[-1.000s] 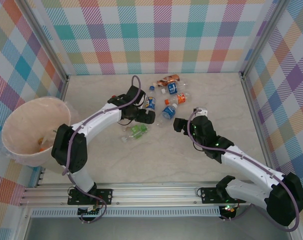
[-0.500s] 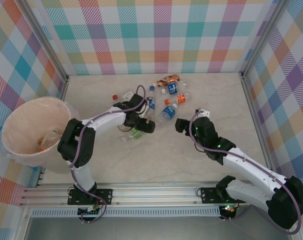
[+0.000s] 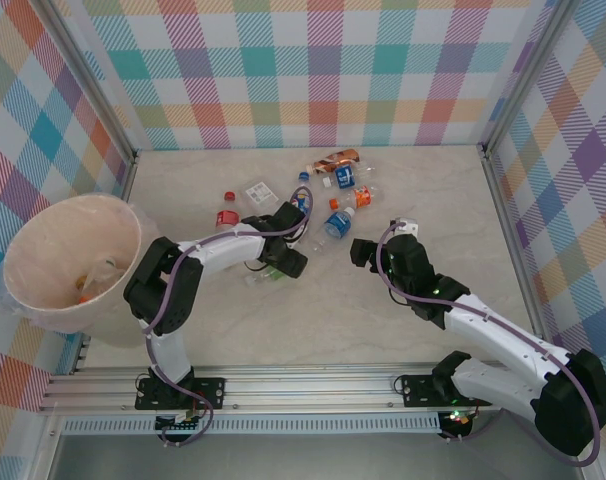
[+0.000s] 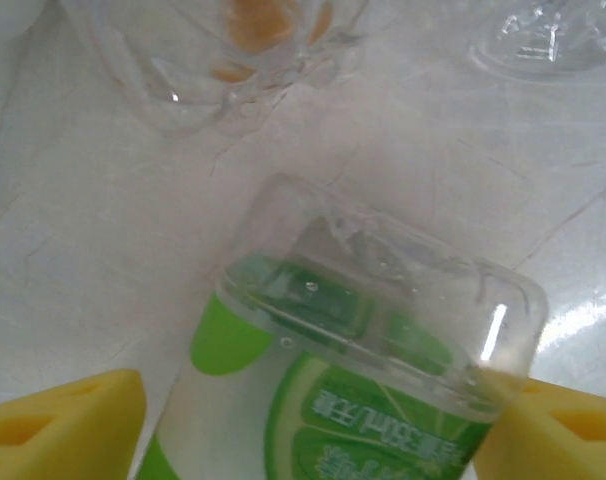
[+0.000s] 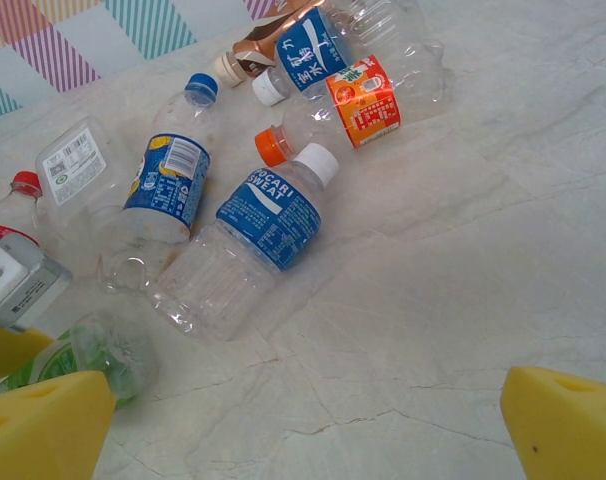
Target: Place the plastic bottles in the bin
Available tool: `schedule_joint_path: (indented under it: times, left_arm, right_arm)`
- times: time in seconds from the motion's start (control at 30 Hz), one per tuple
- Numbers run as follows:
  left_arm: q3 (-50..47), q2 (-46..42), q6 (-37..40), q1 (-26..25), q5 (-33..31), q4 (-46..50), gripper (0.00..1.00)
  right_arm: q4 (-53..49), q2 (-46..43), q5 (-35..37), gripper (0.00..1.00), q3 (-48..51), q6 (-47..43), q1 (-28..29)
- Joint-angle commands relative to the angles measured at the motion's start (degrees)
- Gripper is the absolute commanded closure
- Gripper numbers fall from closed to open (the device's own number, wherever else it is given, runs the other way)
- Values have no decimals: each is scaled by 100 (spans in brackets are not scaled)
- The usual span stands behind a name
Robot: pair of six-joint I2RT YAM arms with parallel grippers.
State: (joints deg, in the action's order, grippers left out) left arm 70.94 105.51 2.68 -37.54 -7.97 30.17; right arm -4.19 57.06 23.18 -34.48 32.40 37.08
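**Green-labelled bottle (image 4: 353, 400) now sits between the left claw's (image 4: 313, 435) jaws**

Over the last second the left arm has swung down from the heap of plastic bottles (image 3: 333, 195) at 12 o'clock on the table (image 3: 383, 330). It now reaches a lone bottle at the heap's 7 o'clock. Seen from above, the left claw covers most of that bottle, and only a scrap of green shows at its 9 o'clock side.

In the left wrist view the yellow pads (image 4: 63, 420) stand on either side of the bottle's clear base. They have begun to draw in from full spread. The pad at 3 o'clock meets the bottle's corner, while the one at 9 o'clock looks just short of its wall. The jaws are therefore apart around the bottle, and I judge it not yet clamped.

The arm's move has also uncovered a red-capped bottle (image 3: 226, 212) and a flattened clear one (image 3: 256, 192) at the heap's 9 o'clock edge.

The right claw (image 5: 303, 440) has hardly shifted. It hangs at the green bottle's 3 o'clock with its jaws spread wide and nothing between them, facing a blue-labelled bottle (image 5: 268, 225).

For the task, one pick is probably about to be made. The bin (image 3: 43, 240) waits well away at 9 o'clock, and most bottles are still on the table.
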Motion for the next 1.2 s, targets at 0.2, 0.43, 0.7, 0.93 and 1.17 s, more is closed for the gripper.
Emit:
schedule_joint_path:
  times: [0.2, 0.43, 0.7, 0.93, 1.17]
  left_arm:
    - [-200, -183, -125, -95, -284, -338, 35]
    - [-256, -363, -305, -91, -96, -482, 40]
    - [-300, -686, -677, -87, 201, -652, 46]
    - [-376, -1147, -1103, 15, 450, -827, 48]
    - [-544, -2017, -1970, 421, 727, -1171, 49]
  right_arm:
    - [8, -43, 51, 0, -32, 50, -43]
    - [26, -36, 55, 0, -38, 34, -43]
    - [208, -87, -97, 0, 37, -35, -56]
    - [408, -186, -283, 0, 126, -111, -52]
    - [1172, -319, -1372, 0, 315, -716, -52]
